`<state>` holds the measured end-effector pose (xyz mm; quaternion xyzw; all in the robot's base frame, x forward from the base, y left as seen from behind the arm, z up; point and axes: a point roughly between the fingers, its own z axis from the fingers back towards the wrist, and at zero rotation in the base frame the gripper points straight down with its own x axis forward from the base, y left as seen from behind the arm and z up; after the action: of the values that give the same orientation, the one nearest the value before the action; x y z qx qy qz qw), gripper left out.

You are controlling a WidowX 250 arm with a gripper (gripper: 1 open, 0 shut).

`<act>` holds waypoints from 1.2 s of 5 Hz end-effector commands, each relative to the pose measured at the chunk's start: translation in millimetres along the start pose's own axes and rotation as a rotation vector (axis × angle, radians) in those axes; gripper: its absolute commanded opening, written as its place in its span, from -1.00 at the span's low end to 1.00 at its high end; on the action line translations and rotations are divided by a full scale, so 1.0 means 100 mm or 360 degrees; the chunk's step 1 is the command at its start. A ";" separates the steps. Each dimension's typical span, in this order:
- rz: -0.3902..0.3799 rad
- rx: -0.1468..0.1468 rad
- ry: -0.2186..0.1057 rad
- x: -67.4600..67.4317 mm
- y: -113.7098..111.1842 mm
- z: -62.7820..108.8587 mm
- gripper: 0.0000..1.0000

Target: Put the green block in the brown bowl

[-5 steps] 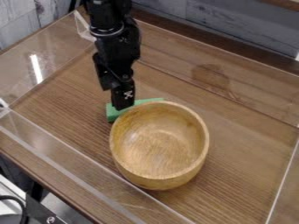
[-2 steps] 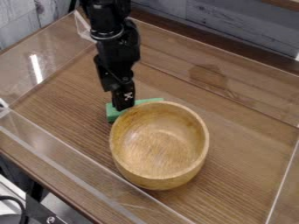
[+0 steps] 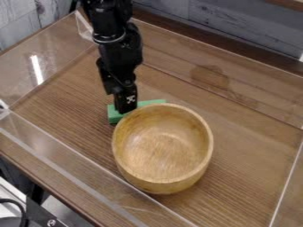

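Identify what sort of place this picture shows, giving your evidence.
Probably a robotics lab or workshop: a black robot arm stands over a wooden tabletop holding a bowl and a green block.

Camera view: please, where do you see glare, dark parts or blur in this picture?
In the camera view, a bright glare streak lies on the wooden table at the left; the robot arm is so dark that its details merge; the whole picture looks soft, with the gripper hard to read.
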<state>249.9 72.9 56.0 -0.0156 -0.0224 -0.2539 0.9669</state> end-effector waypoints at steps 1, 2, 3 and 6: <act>-0.0005 0.0050 -0.0061 0.08 0.09 0.09 1.00; -0.0007 0.0045 -0.0067 0.09 0.11 0.08 1.00; -0.0006 0.0038 -0.0071 0.10 0.12 0.08 1.00; -0.0021 0.0032 -0.0082 0.09 0.18 0.01 1.00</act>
<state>259.0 79.1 46.0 -0.0252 -0.0300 -0.2630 0.9640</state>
